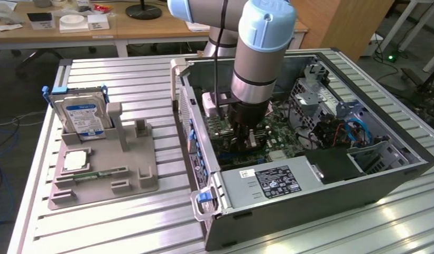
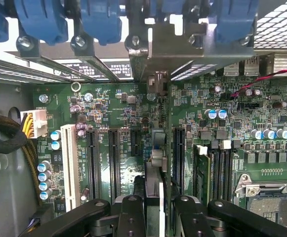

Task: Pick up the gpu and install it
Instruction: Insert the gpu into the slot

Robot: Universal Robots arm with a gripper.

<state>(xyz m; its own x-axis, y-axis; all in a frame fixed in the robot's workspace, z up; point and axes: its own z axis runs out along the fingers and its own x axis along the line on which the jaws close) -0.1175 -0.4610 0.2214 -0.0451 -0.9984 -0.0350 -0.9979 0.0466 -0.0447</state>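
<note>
End effector (image 2: 153,207) clamped on edge-on gpu (image 2: 155,148); motherboard (image 2: 113,123) just beneath

So the counter (image 1: 97,233) is that ribbed aluminium slat kind, and the open PC case (image 1: 386,174) sits on the exterior view's right half. Inside it there's the green motherboard (image 2: 128,163) with a white slot (image 2: 70,165) next to several black ones, a row of blue-topped capacitors (image 2: 269,134), and an empty CPU socket (image 2: 274,200). The power supply (image 1: 273,182) with its black label is at about 6 o'clock in the case; blue cables (image 1: 358,132) at 3 o'clock. Over at 9 o'clock from the case – a grey parts holder (image 1: 132,174) with a hard drive (image 1: 85,117) standing upright in it, blue-white label facing out, plus a CPU chip (image 1: 74,160) lying flat just in front of the drive.
</note>
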